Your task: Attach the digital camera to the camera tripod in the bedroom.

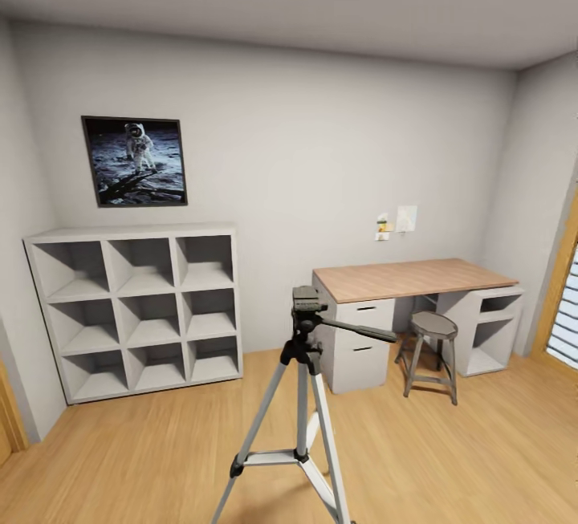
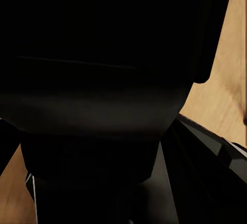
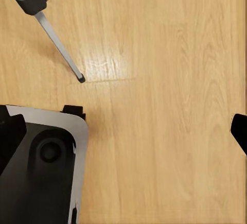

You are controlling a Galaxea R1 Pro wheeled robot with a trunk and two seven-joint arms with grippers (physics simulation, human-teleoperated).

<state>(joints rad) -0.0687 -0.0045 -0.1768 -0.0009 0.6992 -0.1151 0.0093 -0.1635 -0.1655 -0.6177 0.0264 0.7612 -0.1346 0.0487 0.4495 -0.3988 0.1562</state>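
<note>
Tripod (image 1: 303,396) stands on the bedroom floor (image 1: 449,460) mid-room, legs spread for steadiness, head bare. Camera unseen. Left wrist view is dark, finger state unclear; right fingers are wide open and empty

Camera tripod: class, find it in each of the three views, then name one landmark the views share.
Head view: camera tripod stands lower centre.
Left wrist view: too dark to tell.
Right wrist view: one silver leg with its black foot.
Shared landmark: the wood floor.
</note>
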